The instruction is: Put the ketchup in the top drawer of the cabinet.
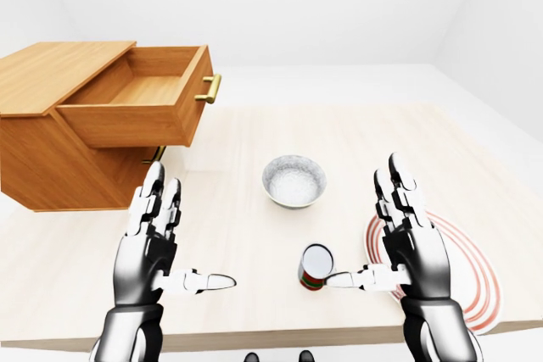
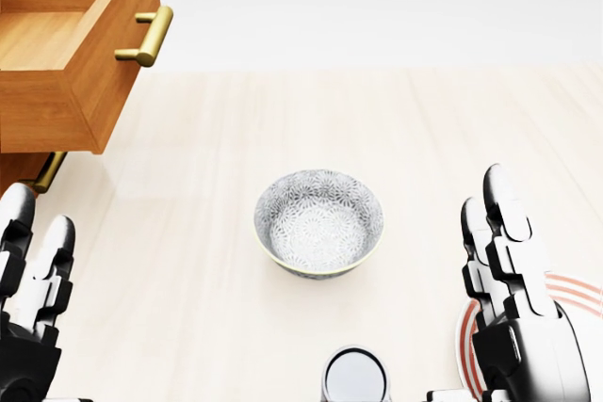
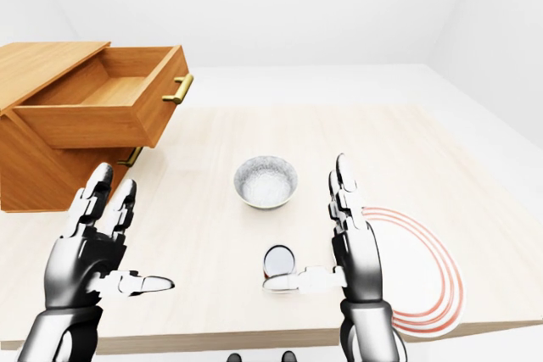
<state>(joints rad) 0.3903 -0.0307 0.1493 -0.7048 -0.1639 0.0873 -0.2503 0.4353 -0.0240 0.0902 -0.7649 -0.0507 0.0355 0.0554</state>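
The ketchup point(image 1: 316, 267) is a small red container with a white round top, standing on the table at the bottom middle of the left-eye view. My right hand point(image 1: 363, 225) is open just right of it, with the thumb tip touching or almost touching its side. My left hand point(image 1: 191, 233) is open and empty to the ketchup's left, well apart from it. The wooden cabinet point(image 1: 51, 167) stands at the upper left. Its top drawer point(image 1: 127, 125) is pulled out and looks empty inside, with a brass handle point(image 1: 209, 89).
A patterned grey bowl point(image 1: 293, 181) sits on the light wooden table point(image 1: 356, 133) above the ketchup. A white plate with red rings point(image 1: 475, 277) lies at the right, partly under my right hand. The table's near edge runs along the bottom.
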